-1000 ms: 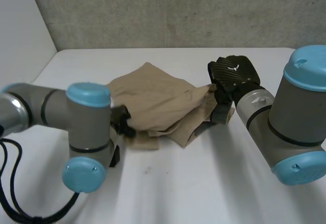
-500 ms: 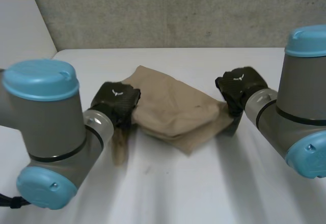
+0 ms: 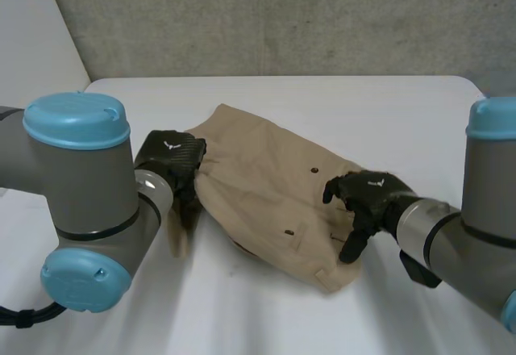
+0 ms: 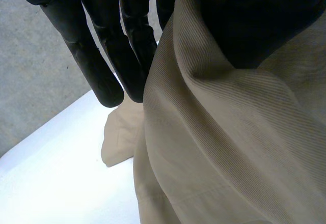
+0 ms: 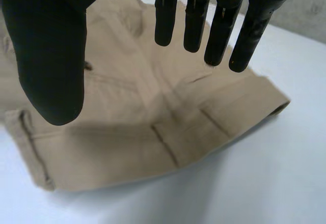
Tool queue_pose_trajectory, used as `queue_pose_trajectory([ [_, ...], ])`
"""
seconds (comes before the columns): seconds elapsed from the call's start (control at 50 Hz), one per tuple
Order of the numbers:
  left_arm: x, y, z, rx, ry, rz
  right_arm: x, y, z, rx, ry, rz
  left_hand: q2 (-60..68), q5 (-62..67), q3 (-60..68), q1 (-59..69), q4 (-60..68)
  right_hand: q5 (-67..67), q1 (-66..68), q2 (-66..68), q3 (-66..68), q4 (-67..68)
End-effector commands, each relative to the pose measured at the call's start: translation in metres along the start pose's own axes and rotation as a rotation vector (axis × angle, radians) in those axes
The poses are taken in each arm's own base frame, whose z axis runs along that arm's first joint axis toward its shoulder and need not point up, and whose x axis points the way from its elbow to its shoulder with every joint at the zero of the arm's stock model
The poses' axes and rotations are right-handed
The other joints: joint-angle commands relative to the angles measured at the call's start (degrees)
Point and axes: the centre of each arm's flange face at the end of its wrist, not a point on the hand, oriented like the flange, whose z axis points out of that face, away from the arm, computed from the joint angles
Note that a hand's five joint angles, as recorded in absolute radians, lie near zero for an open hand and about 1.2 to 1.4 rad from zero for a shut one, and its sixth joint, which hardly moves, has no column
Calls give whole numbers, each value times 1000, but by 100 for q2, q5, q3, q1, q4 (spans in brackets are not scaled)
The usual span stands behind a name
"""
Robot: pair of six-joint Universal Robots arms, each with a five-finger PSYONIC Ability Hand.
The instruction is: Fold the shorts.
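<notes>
Grey concrete wall [image 3: 282,16] stands behind a white surface [image 3: 258,315], and the tan shorts [image 3: 266,185] lie spread across the middle of the frame in the head view. The left hand [image 3: 173,165] is at the shorts' left edge. In its wrist view its straight fingers [image 4: 109,56] lie against a raised fold of the shorts [image 4: 229,132], which seems pinched between them and the thumb, so it is grasping the cloth. A loose end of cloth lies on the surface [image 4: 51,183] just past the fingertips. The right hand [image 3: 367,202] is released over the lower right corner of the shorts. In its wrist view the fingers [image 5: 221,25] and thumb are spread and hold nothing, with the shorts [image 5: 127,122] flat on the surface [image 5: 254,173] under the palm.
</notes>
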Motion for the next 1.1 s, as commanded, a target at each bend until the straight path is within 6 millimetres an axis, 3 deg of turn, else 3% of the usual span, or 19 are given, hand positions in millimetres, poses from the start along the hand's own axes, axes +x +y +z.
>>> queue_pose_trajectory([
  [0.02,-4,3,13,-11,-18,-2,-3,18,-1,-22,-5,149,1148,1418,1232,1542,1153,30,254,-263,-46,30],
  [0.12,-7,1,19,-4,-29,-9,-8,23,-7,-29,-17,180,1148,1418,1232,1542,1153,13,237,-279,-63,13],
  [0.2,-7,-1,22,3,-31,-10,-26,31,-7,-7,-61,183,1148,1418,1232,1542,1153,30,254,-263,-46,30],
  [0.38,-6,1,22,-2,-32,-12,-39,41,16,52,-58,142,1148,1418,1232,1542,1153,248,472,-44,172,248],
  [0.46,-6,1,22,-4,-31,-33,-50,43,25,47,-56,117,1148,1418,1232,1542,1153,2476,2700,2184,2400,2476],
  [0.48,-6,1,22,-5,-29,-38,-51,37,27,78,-37,109,1148,1418,1232,1542,1153,5300,5524,5008,5224,5300],
  [0.54,-7,-1,19,-5,-28,-50,-46,20,28,162,11,94,1148,1418,1232,1542,1153,5743,5967,5451,5667,5743],
  [0.62,-14,-11,-1,-14,-38,-44,-41,-31,1,348,55,-49,1148,1418,1232,1542,1153,5743,5967,5451,5667,5743],
  [0.66,-22,-25,-25,-4,-42,-42,-39,-60,-27,444,94,-196,1148,1418,1232,1542,1153,5743,5967,5451,5667,5743],
  [0.68,-22,-25,-25,-4,-42,-42,-40,-67,-35,466,101,-239,1148,1418,1232,1542,1153,5743,5967,5451,5667,5743],
  [0.7,-31,-45,-49,36,-47,-38,-40,-79,-48,508,112,-294,1148,1418,1232,1542,1153,5743,5967,5451,5667,5743],
  [0.76,-44,-72,-77,128,-69,-24,-41,-111,-81,620,166,-411,1148,1418,1232,1542,1153,5743,5967,5451,5667,5743],
  [0.78,-55,-94,-98,218,-98,-12,-40,-128,-100,680,194,-432,1148,1418,1232,1542,1153,5743,5967,5451,5667,5743],
  [0.84,-69,-127,-132,360,-134,20,-37,-158,-141,762,236,-438,1148,1418,1232,1542,1153,5743,5967,5451,5667,5743],
  [0.86,-76,-146,-153,449,-155,41,-37,-164,-150,774,239,-438,1148,1418,1232,1542,1153,5743,5967,5451,5667,5743],
  [0.92,-85,-168,-180,559,-181,61,-34,-184,-182,794,243,-440,1148,1418,1232,1542,1153,5743,5967,5451,5667,5743],
  [0.96,-92,-182,-196,625,-202,62,-33,-189,-194,787,240,-442,1148,1418,1232,1542,1153,5743,5967,5451,5667,5743],
  [1.02,-95,-188,-201,647,-209,60,-28,-193,-204,746,234,-452,1148,1418,1232,1542,1153,5743,5967,5451,5667,5743],
  [1.1,-90,-180,-186,594,-192,71,-22,-190,-179,651,206,-462,1148,1418,1232,1542,1153,5743,5967,5451,5667,5743],
])
